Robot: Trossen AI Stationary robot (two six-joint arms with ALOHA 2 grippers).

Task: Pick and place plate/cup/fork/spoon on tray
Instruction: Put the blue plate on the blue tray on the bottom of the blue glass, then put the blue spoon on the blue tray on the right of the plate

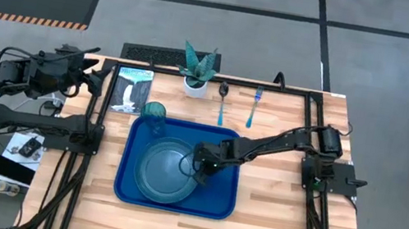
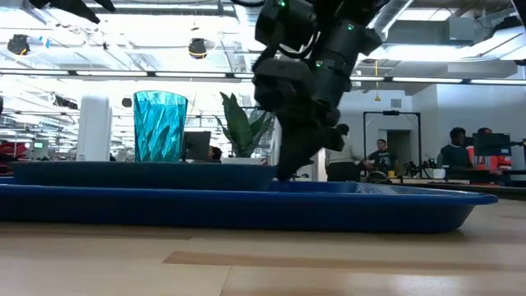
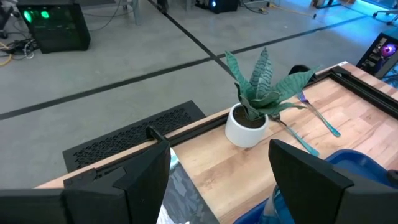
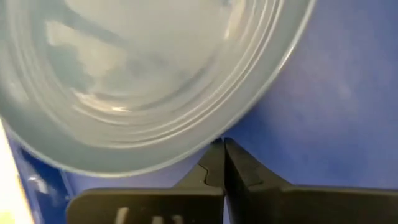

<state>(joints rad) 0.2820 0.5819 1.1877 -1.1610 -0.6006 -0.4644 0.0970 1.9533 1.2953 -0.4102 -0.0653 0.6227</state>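
Note:
The teal plate (image 1: 165, 173) lies flat in the blue tray (image 1: 218, 204). The teal cup (image 1: 155, 112) stands upright in the tray's far left corner. Beyond the tray, the spoon (image 1: 222, 101) and the fork (image 1: 254, 106) lie on the table. My right gripper (image 1: 199, 172) is shut and reaches low over the tray, its tips at the plate's right rim. My left gripper (image 3: 217, 186) stands open, raised off the table's far left corner, holding nothing. My right gripper slants down from the table's right side, its shut fingertips (image 4: 214, 155) right at the outer edge of the plate's rim (image 4: 186, 157), just over the tray floor (image 4: 323, 112). I cannot tell whether they touch the rim or the tray. The plate lies flat.
A white pot with a green plant (image 1: 197, 72) stands at the far edge, left of the spoon. A printed packet (image 1: 132, 90) lies at the far left near my left gripper. Bare wood lies in front of and to the right of the tray.

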